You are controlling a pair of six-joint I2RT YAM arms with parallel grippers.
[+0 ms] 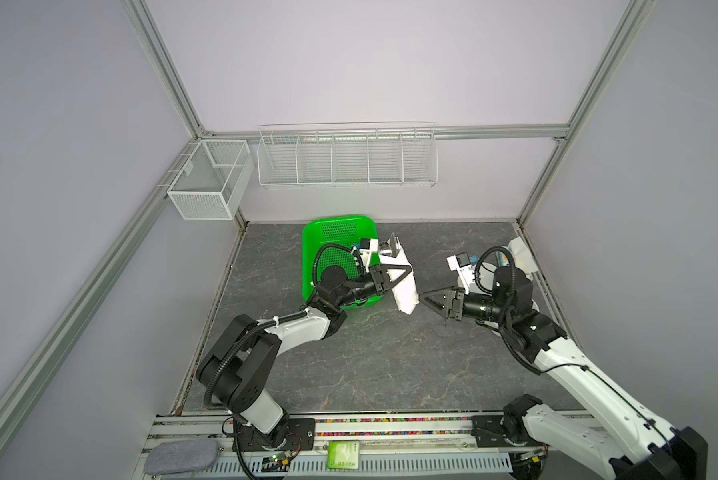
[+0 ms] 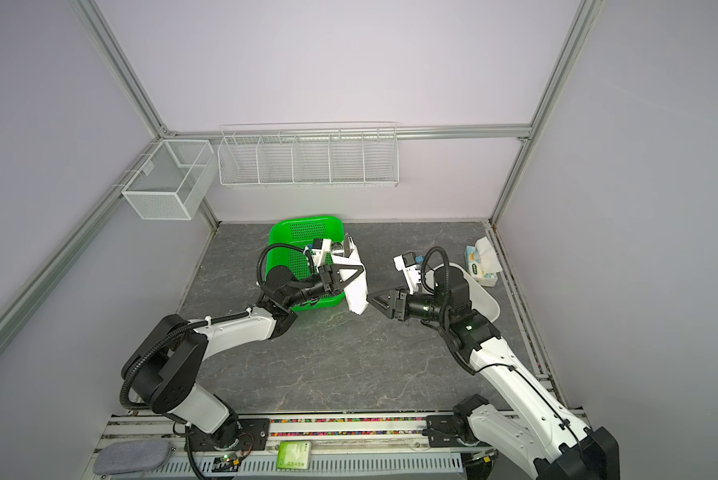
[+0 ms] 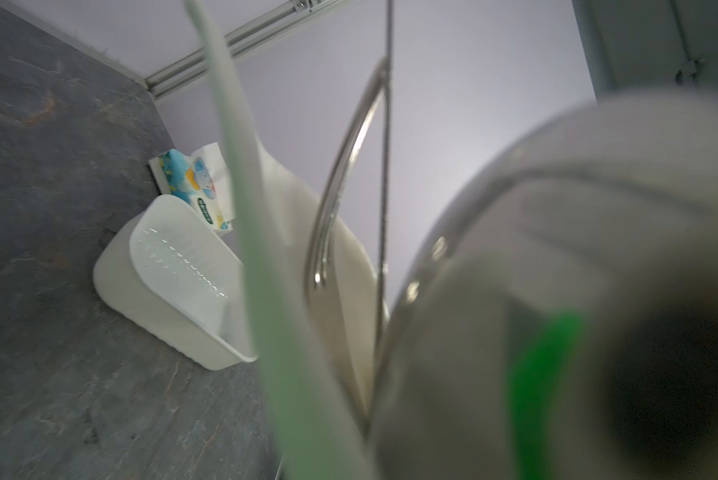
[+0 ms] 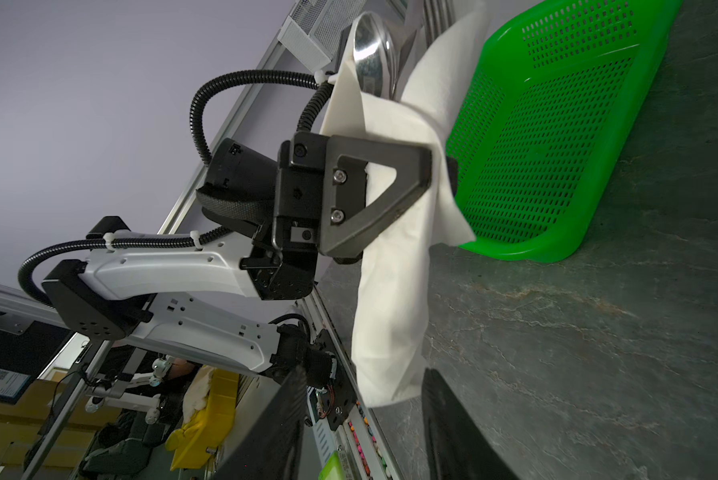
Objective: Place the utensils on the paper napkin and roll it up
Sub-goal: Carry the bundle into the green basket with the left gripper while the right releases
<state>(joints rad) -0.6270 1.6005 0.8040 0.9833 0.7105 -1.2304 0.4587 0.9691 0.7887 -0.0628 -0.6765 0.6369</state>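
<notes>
Left gripper is clamped across the rolled paper napkin, roughly mid-length, one finger on each side of the roll in the right wrist view. Jaws nearly together, with only the roll between them.

The roll runs near-to-far, just right of the green basket and overlapping its right rim in both top views. It looks lifted off the desk.

The utensils are inside the roll. The spoon bowl and other metal ends stick out of the far end; the rest is wrapped, so I can't tell the pieces apart.

Right gripper has its jaws parted and holds nothing. Its fingertips sit just beside the near end of the roll, and the right wrist view shows that end between the two fingers. Can't tell if they touch.

White tray and tissue pack are far right, well apart from the roll.
</notes>
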